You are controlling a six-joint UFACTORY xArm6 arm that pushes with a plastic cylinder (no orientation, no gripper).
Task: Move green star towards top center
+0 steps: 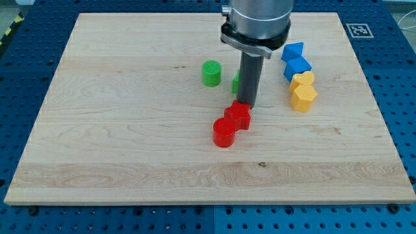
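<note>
A pale wooden counter [130,130] with fine lengthwise grain fills most of the view, spreading out on every side of the end effector. Around it lies a blue surface [26,97] dotted with a regular grid of small holes. A black-and-white square marker [359,29] sits at the view's top right of the end effector. Yellow-and-black striped tape [13,29] shows far to its upper left. Light is even and soft.
</note>
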